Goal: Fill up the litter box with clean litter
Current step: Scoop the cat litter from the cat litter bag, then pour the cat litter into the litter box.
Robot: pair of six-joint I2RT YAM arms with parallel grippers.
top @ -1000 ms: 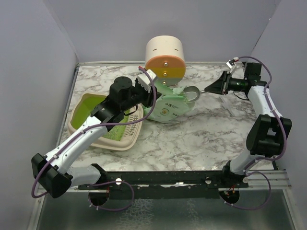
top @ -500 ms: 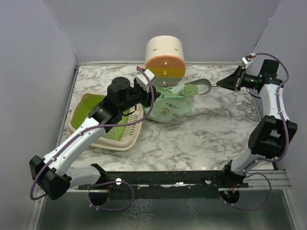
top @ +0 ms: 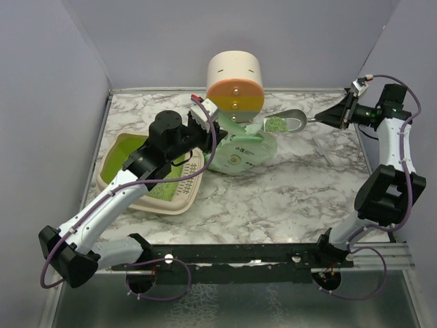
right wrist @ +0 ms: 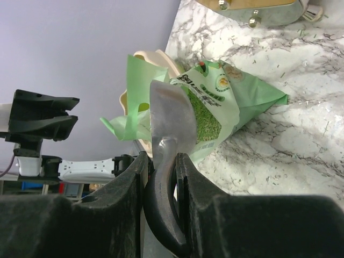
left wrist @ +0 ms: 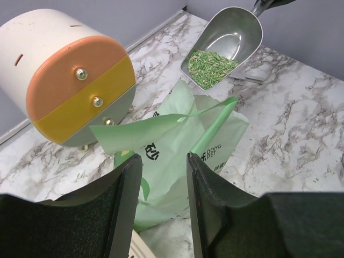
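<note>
Scoop (top: pixel 295 121) sits loaded with clean litter (top: pixel 276 126) in my clamped right jaws; left jaws half-open, empty. Litter box (top: pixel 171 205) looks barely filled.

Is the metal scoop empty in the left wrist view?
No, a heap of green litter lies in the scoop bowl.

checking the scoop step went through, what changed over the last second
The right gripper, shut on the scoop's handle, drew the scoop out of the bag's mouth and away to the right. The scoop now hangs clear of the bag, loaded with green litter. The left gripper stayed at the bag's top, barely shifting. The bag, litter box and cylinder kept their places.
</note>
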